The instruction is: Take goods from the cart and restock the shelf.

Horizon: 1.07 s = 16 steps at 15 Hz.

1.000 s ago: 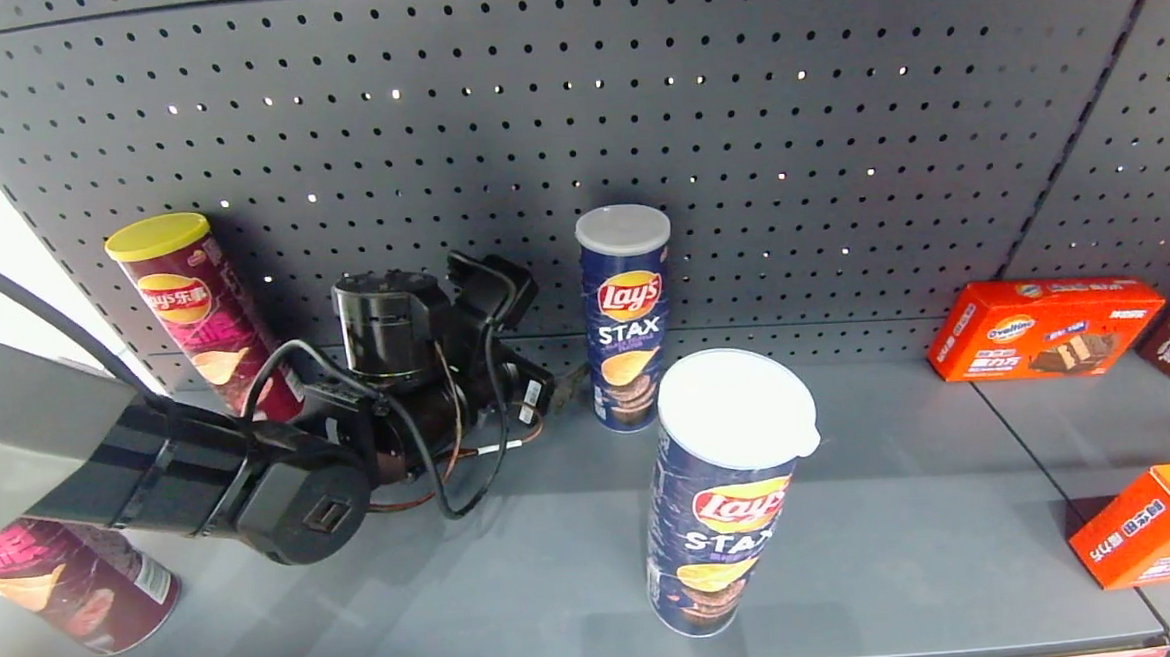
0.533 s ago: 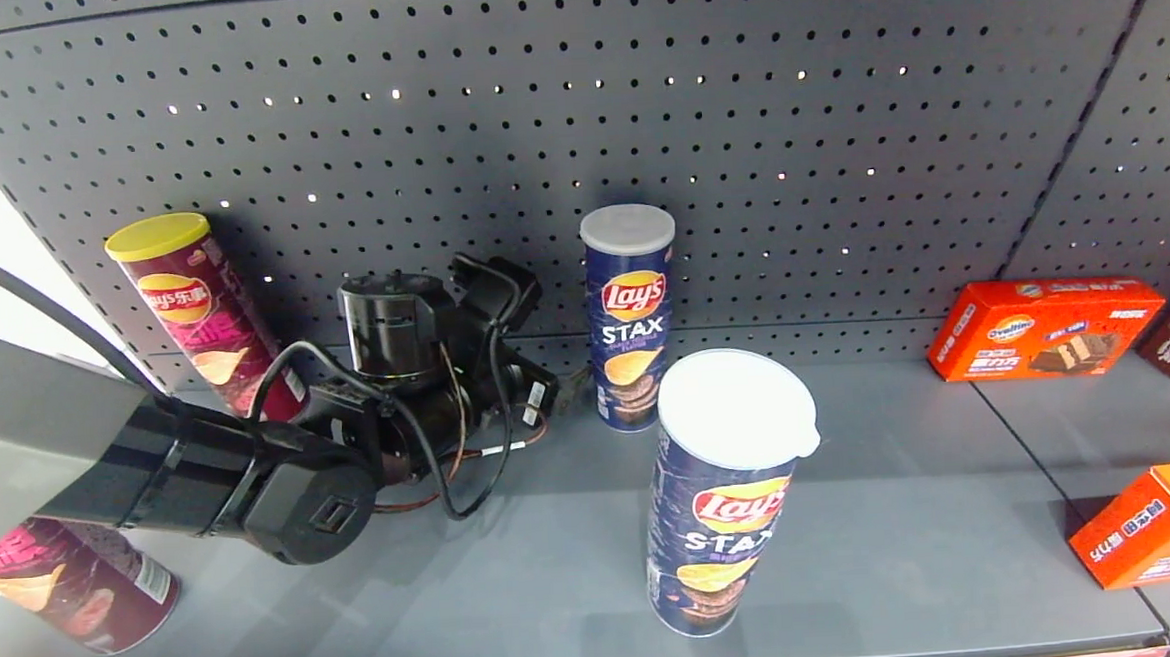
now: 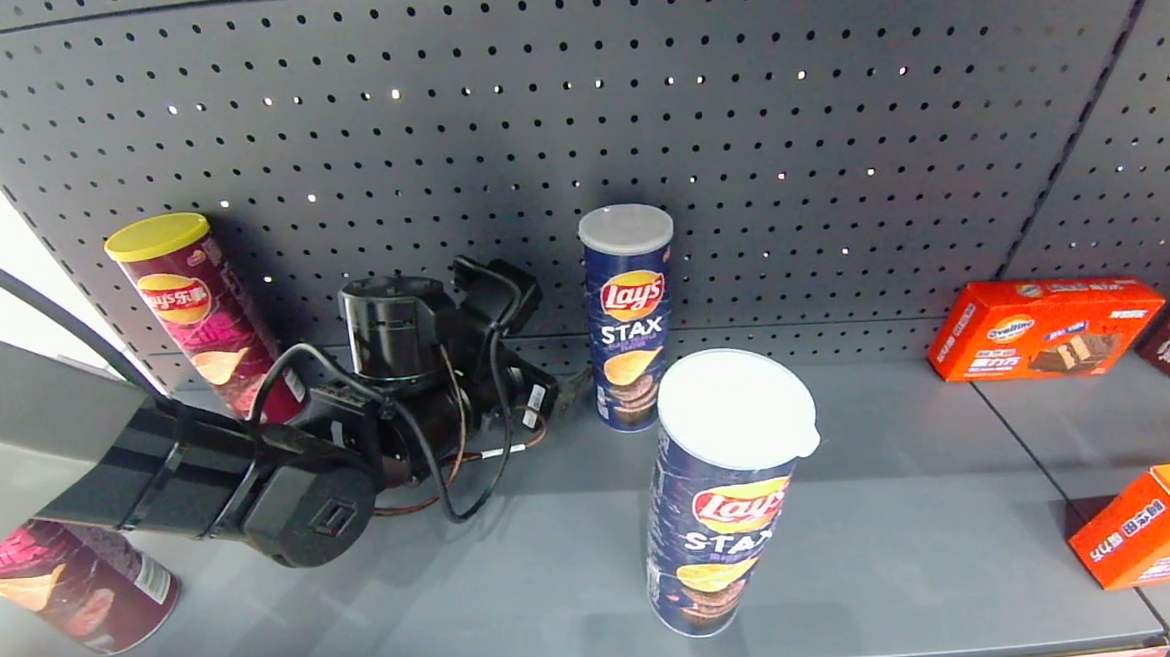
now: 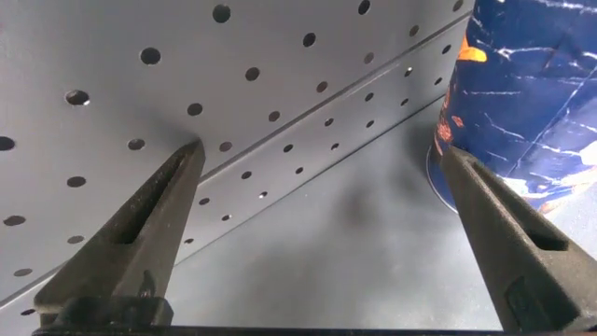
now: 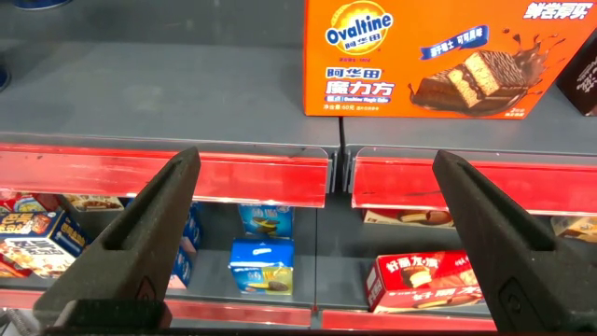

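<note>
Grey metal shelf [image 3: 917, 551] in a shop aisle, backed by a perforated panel [image 3: 736, 160]. Nearest, in front of the shelving, the right gripper [image 5: 315, 157] hangs with its fingers wide apart and empty, facing red price rails [image 5: 252, 173]. At the near edge, right of centre, a blue crisp can [image 3: 719, 502] with a white lid stands upright. A maroon can [image 3: 78, 585] sits at the near left corner and an orange carton [image 3: 1156, 524] at the near right. Farther in, the left arm stretches across the left half of the shelf. The left gripper [image 4: 322, 149] sits low by the back panel, fingers spread and holding nothing. A second blue can [image 3: 629, 316], seemingly the item being stocked, stands upright at the far middle, just beside one finger and outside the gap; contact cannot be told. A yellow-lidded can [image 3: 199, 319] leans at the far left and an orange box [image 3: 1041, 330] lies at the far right. The step appears to be release after placing. Next, the left arm should draw straight back, clear of both blue cans, then return to the cart.
</note>
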Available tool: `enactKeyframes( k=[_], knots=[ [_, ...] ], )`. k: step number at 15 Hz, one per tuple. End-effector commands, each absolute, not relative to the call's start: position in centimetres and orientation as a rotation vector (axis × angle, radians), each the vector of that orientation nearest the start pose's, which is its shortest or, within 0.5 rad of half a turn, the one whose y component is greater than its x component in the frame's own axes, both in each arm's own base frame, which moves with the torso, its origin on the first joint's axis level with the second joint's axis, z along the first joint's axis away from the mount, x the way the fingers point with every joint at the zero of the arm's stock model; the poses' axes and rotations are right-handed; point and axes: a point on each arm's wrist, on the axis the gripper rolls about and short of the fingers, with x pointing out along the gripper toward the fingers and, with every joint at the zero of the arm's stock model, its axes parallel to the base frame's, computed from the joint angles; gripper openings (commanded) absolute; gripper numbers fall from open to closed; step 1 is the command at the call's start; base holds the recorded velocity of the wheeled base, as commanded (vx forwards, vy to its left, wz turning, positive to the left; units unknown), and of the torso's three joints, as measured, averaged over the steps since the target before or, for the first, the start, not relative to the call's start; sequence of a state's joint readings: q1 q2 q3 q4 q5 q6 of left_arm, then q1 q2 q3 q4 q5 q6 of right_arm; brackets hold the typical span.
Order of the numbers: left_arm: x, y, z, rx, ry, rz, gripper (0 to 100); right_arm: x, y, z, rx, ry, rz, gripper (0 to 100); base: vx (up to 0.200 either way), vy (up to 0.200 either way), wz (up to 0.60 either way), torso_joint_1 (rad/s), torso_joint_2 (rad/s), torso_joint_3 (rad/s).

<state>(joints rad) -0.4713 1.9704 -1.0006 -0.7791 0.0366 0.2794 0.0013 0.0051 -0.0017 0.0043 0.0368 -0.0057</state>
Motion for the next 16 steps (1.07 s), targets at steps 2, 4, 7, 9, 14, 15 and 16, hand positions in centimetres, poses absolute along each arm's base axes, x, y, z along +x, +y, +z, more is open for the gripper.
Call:
enactKeyframes(
  k=[2,4,7,9,14,15,16],
  knots=[
    [33.6,-17.4,15.5,0.324,0.126,-0.466,100,-2.3,0.1,7.6,-0.006,0.008,0.038,100,0.000,0.000,0.00,0.000,0.00,0.000],
    [33.6,-17.6,15.4,0.324,0.126,-0.471,100,-2.3,0.1,7.6,-0.006,0.008,0.038,100,0.000,0.000,0.00,0.000,0.00,0.000],
    [33.4,-17.6,15.3,0.322,0.130,-0.472,100,-2.3,0.1,7.6,-0.006,0.008,0.038,100,0.000,0.000,0.00,0.000,0.00,0.000],
    [33.2,-17.4,15.8,0.320,0.120,-0.469,100,-2.3,0.1,7.6,-0.006,0.008,0.038,100,0.000,0.000,0.00,0.000,0.00,0.000],
    [26.3,-14.4,20.3,0.278,0.033,-0.483,100,-2.3,0.1,7.6,-0.006,0.008,0.038,100,0.000,0.000,0.00,0.000,0.00,0.000],
    [24.4,-14.1,20.6,0.241,0.030,-0.503,100,-2.3,0.1,7.6,-0.006,0.008,0.038,100,0.000,0.000,0.00,0.000,0.00,0.000],
    [23.4,-14.2,20.7,0.224,0.023,-0.514,100,-2.3,0.1,7.6,-0.006,0.008,0.038,100,0.000,0.000,0.00,0.000,0.00,0.000]
  ],
)
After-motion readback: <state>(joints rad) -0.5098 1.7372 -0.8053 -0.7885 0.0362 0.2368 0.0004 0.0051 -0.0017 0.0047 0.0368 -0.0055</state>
